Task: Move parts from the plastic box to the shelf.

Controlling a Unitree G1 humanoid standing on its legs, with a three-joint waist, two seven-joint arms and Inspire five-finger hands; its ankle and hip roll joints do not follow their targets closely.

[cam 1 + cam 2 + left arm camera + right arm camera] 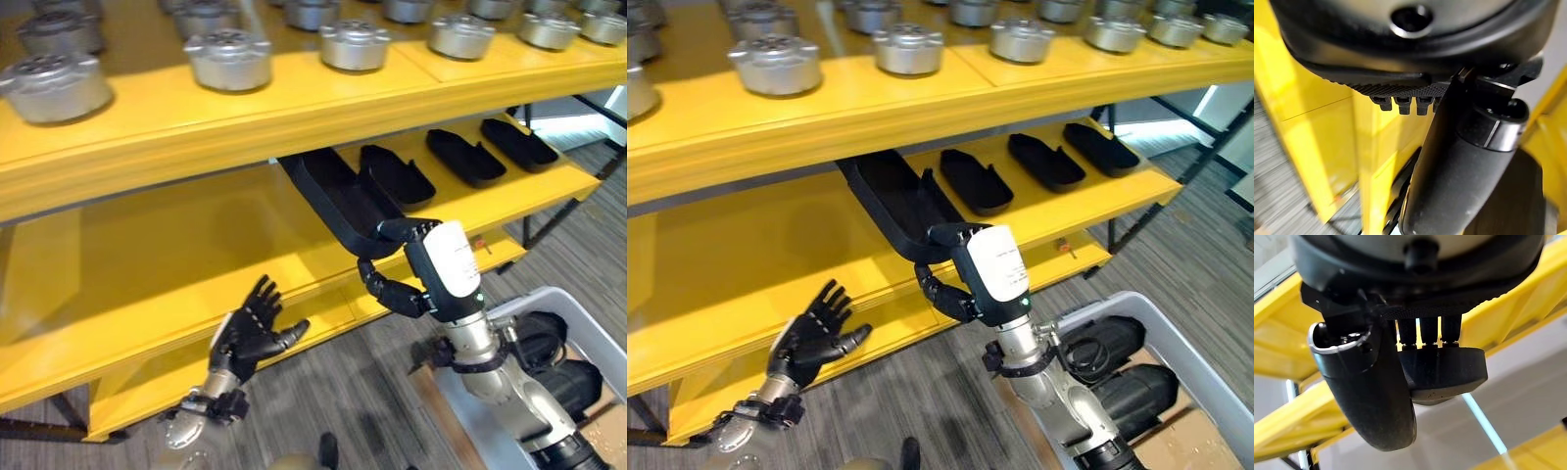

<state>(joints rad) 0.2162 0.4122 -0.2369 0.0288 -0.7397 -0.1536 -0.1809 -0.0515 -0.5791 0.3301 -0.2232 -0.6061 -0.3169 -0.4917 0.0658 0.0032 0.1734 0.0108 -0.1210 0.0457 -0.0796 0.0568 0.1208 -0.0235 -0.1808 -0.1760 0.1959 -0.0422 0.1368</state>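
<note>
Left hand (1415, 93): dark, its fingers stood straight in a row beside the thick thumb.
Yellow metal shelf (1317, 132): lay just past the fingers.
Grey ribbed floor (1278, 191): showed beside the shelf.

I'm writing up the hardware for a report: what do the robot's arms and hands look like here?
Both arms are silver-grey metal with dark joint rings. The left hand is black throughout, with segmented fingers. The right hand is also black but carries a white rounded cover bearing small grey print and a green dot.

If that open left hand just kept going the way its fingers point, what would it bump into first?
Probably the front edge of the yellow lower shelf. The left hand hangs open just before it, fingers aimed up and toward that shelf. How far apart they are is hard to judge.
</note>
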